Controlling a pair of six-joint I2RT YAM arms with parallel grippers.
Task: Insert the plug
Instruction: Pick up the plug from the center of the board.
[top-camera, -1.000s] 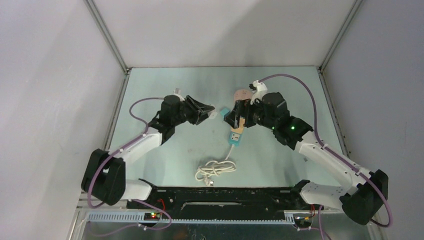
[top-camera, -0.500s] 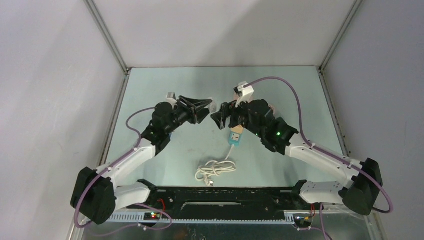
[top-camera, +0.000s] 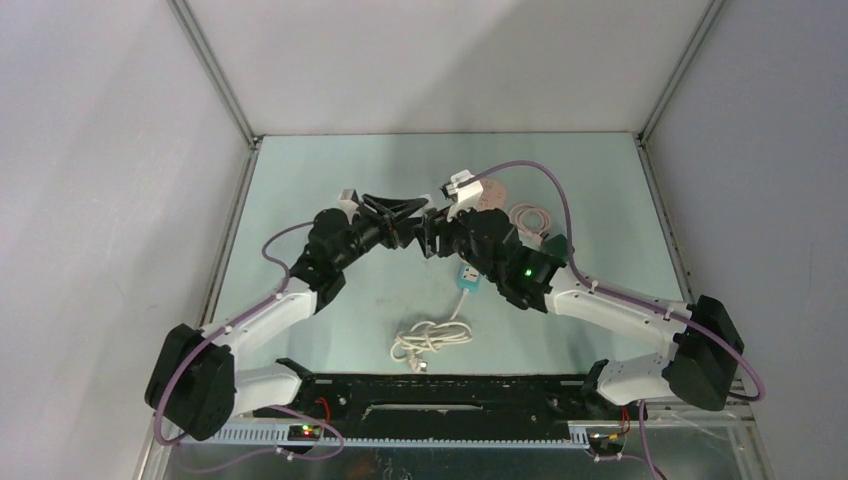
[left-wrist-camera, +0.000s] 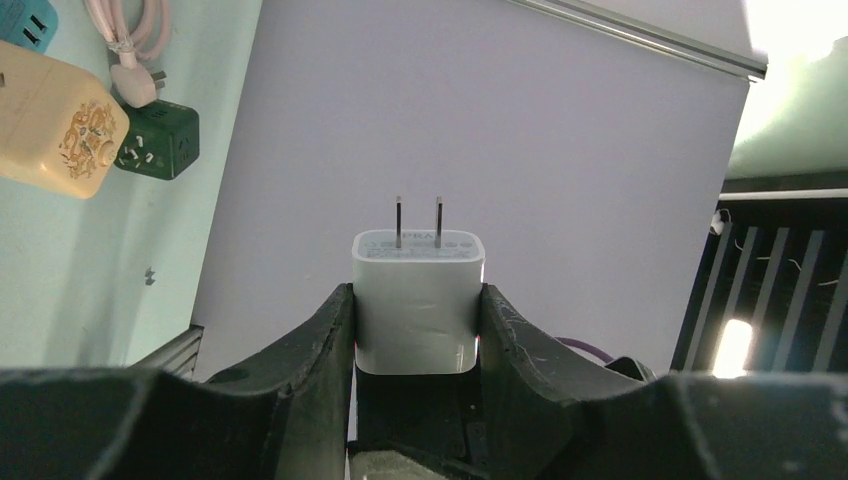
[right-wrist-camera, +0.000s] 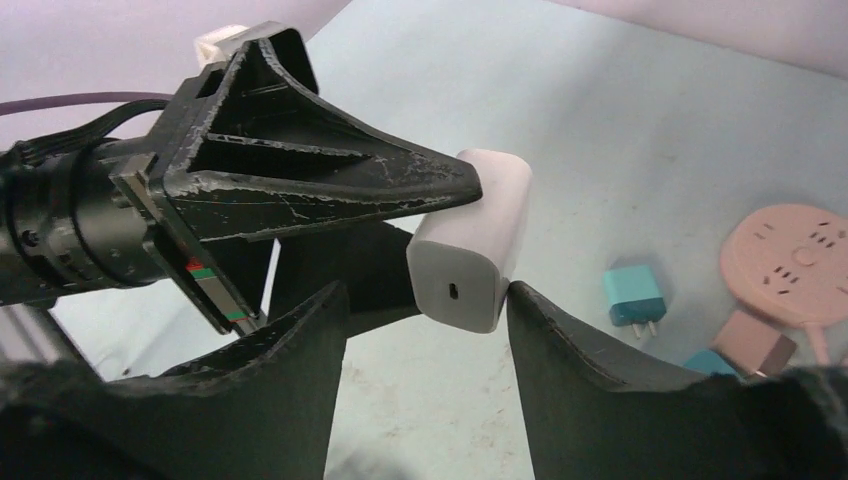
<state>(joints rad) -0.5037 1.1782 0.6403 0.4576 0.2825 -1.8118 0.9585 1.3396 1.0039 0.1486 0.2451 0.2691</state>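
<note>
Left pincer (left-wrist-camera: 418, 292) clamps a white, round-cornered plastic two-pin charger plug (left-wrist-camera: 418, 325) by its flat sides, with one black finger (left-wrist-camera: 320, 340) on each. The plug's long axis runs across the fingers, and its two metal pins (left-wrist-camera: 398, 222) point out sideways, away from the right pincer. Right pincer (right-wrist-camera: 428, 292) faces it with jaws parted around the plug's other end, whose small oval port looks toward that wrist. One finger (right-wrist-camera: 560, 340) appears to touch the plug's edge; the other stands just clear. The left pincer's upper finger lies across the plug's top. Beyond the left pincer's tips, on the pale green table (left-wrist-camera: 60, 290), lie a cream block with a gold dragon print (left-wrist-camera: 60, 128), a dark green cube socket (left-wrist-camera: 158, 140) just beside it, and a pink cable (left-wrist-camera: 120, 40). Past the right pincer sit a small teal plug (right-wrist-camera: 632, 295) and a round pink socket hub (right-wrist-camera: 795, 255), well apart from the held plug.
</note>
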